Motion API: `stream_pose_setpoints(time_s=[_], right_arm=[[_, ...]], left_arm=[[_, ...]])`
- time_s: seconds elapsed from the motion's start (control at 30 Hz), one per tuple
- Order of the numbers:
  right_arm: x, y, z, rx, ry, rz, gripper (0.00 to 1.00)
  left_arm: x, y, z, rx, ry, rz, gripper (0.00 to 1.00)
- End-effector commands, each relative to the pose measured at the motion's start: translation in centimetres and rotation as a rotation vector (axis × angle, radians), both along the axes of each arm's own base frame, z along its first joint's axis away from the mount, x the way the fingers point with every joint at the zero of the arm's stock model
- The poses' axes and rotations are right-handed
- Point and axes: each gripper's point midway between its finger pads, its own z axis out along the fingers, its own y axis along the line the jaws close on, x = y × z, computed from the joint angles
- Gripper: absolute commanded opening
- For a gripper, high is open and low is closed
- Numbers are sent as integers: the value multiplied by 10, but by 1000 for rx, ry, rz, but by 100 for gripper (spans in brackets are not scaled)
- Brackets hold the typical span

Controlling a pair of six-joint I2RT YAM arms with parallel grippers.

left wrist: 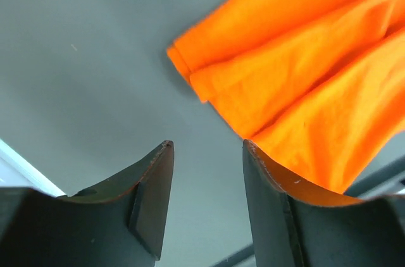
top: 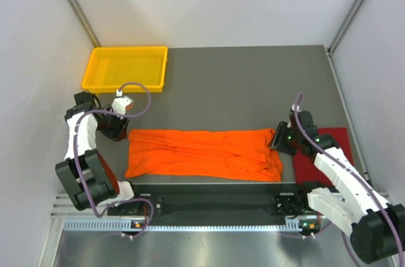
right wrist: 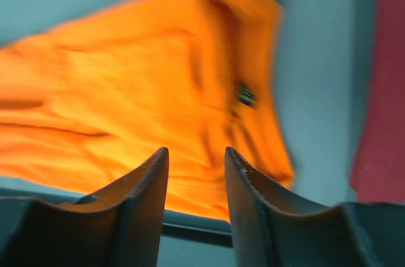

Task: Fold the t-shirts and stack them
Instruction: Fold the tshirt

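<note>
The orange t-shirt (top: 202,153) lies folded into a long strip across the near part of the table; it also shows in the left wrist view (left wrist: 304,77) and blurred in the right wrist view (right wrist: 145,96). The dark red t-shirt (top: 319,153) lies at the right, partly under my right arm, and shows at the right edge of the right wrist view (right wrist: 383,90). My left gripper (top: 120,129) is open and empty just off the strip's left end (left wrist: 205,147). My right gripper (top: 276,137) is open and empty above the strip's right end (right wrist: 196,153).
A yellow plastic tray (top: 126,68) stands at the back left. A black rail (top: 209,200) runs along the table's near edge. Bare grey table lies behind the shirt.
</note>
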Motion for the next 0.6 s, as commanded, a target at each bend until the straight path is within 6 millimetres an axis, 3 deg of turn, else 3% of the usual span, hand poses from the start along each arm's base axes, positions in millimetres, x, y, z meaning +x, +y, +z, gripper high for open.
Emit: stream_pose_setpoints(time_s=[0.0, 0.03, 0.1, 0.13, 0.17, 0.2, 0.23, 0.27, 0.3, 0.33, 0.37, 0.43, 0.47, 0.53, 0.57], right_arm=[[30, 26, 49, 19, -175, 84, 39], [42, 53, 73, 61, -274, 160, 36], [53, 84, 78, 82, -292, 256, 26], [64, 112, 102, 125, -363, 320, 21], [73, 129, 87, 110, -320, 360, 12], [78, 146, 87, 110, -331, 413, 8], [84, 176, 104, 142, -377, 473, 5], [90, 194, 76, 123, -309, 513, 0], [85, 216, 73, 149, -294, 582, 0], [94, 234, 83, 170, -319, 605, 0], [97, 246, 56, 154, -260, 623, 0], [95, 274, 56, 178, -260, 676, 0], [94, 281, 35, 163, -217, 695, 0], [86, 298, 25, 162, -192, 734, 0], [82, 302, 8, 148, -155, 750, 0]], left_arm=[[31, -16, 21, -60, -145, 16, 51], [42, -16, 25, -70, -177, 55, 50], [75, -15, 35, -66, -251, 174, 47], [84, -15, 35, -47, -260, 208, 47], [97, -10, 29, -19, -263, 274, 47], [102, -22, 24, -4, -247, 256, 46], [106, -26, 20, 10, -234, 252, 44], [107, -28, 5, 22, -193, 248, 43], [107, -33, -3, 34, -167, 236, 42], [105, -35, -9, 28, -143, 233, 41], [101, -36, -21, 24, -103, 226, 40], [87, -40, -35, 18, -37, 211, 40], [81, -41, -37, 22, -30, 191, 39], [66, -43, -47, 27, -9, 176, 39], [63, -42, -43, 42, -28, 162, 39]])
